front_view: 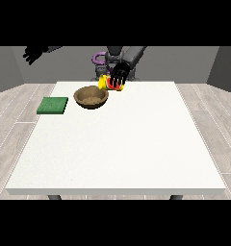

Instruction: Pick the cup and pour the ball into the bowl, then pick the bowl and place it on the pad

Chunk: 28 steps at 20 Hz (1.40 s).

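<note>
Robot hand at the view's right [119,74] has its fingers curled around one cup [110,84] (yellow and red, tipped sideways) just beside the rim of one brown bowl [91,96]. One green pad [53,105] lies on the white surface [122,144], left of the bowl. Second robot hand [32,54] is raised off the surface at upper left, its finger state indeterminable.

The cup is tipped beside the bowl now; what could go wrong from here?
1. The cup, held by the hand at the view's right, sits at the brown bowl's far-right edge, so the ball might land outside.
2. The green pad lies near the table's left edge; the bowl might be set partly off it.
</note>
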Each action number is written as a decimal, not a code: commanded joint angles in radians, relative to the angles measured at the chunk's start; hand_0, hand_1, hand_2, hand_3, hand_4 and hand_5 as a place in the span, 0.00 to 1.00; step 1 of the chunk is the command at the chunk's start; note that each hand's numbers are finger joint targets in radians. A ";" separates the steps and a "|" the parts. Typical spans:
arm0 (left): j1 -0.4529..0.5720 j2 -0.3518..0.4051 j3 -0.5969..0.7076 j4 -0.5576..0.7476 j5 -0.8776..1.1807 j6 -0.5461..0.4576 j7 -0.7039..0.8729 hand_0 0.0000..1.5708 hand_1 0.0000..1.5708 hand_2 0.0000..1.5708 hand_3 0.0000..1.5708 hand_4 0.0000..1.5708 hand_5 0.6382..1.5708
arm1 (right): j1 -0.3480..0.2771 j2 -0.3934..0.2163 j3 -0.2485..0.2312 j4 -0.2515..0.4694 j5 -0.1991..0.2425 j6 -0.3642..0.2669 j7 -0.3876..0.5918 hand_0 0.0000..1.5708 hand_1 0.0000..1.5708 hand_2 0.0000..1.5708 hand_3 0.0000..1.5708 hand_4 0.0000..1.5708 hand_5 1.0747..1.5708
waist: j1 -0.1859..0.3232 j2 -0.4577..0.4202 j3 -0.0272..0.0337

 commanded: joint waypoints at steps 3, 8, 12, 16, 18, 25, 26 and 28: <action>-0.117 -0.011 -0.170 0.031 -0.205 -0.079 0.241 0.87 0.87 1.00 1.00 0.84 0.99 | -0.055 -0.023 -0.011 0.077 0.004 0.025 -0.039 0.00 0.00 0.00 0.10 0.44 0.97 | 0.003 0.021 -0.0002; -0.222 -0.011 -0.267 0.036 -0.305 -0.287 0.359 0.89 0.89 1.00 1.00 0.66 1.00 | -0.081 0.003 0.029 0.091 0.024 0.020 -0.024 0.00 0.00 0.00 0.17 0.44 0.97 | -0.040 -0.005 -0.0006; -0.170 -0.011 -0.343 -0.069 -0.311 -0.440 0.395 0.26 0.26 0.85 0.99 0.65 1.00 | -0.100 0.041 0.060 0.113 0.032 0.005 -0.003 0.00 0.00 0.00 0.21 0.44 0.97 | -0.076 -0.025 -0.0018; -0.129 -0.011 -0.389 -0.166 -0.319 -0.545 0.351 0.12 0.12 0.79 1.00 0.71 1.00 | -0.066 0.033 0.047 0.142 0.052 0.014 -0.067 0.00 0.00 0.00 0.22 0.44 0.96 | -0.040 -0.034 -0.0021; -0.101 -0.011 -0.423 -0.258 -0.323 -0.594 0.407 0.00 0.00 0.73 1.00 0.71 1.00 | -0.092 -0.011 0.024 0.182 0.049 0.040 -0.086 0.00 0.00 0.00 0.11 0.45 0.96 | -0.029 -0.009 -0.0021; -0.005 0.130 -0.140 -0.315 -0.134 -0.313 0.267 0.51 0.51 1.00 1.00 0.74 0.99 | 0.002 0.040 0.049 0.087 0.049 -0.017 -0.015 0.00 0.00 0.00 0.03 0.45 0.95 | 0.013 -0.106 -0.0063; 0.012 0.111 -0.099 -0.361 -0.072 -0.296 0.235 0.66 0.66 1.00 0.92 0.81 1.00 | -0.006 0.031 0.030 0.104 0.053 -0.037 -0.029 0.00 0.00 0.00 0.09 0.46 0.95 | 0.061 -0.108 -0.0066; 0.031 0.161 0.021 -0.413 0.053 -0.249 0.163 0.60 0.60 0.87 0.69 0.83 0.98 | -0.005 0.012 0.013 0.107 0.052 -0.055 -0.015 0.00 0.00 0.00 0.07 0.47 0.96 | 0.093 -0.094 -0.0100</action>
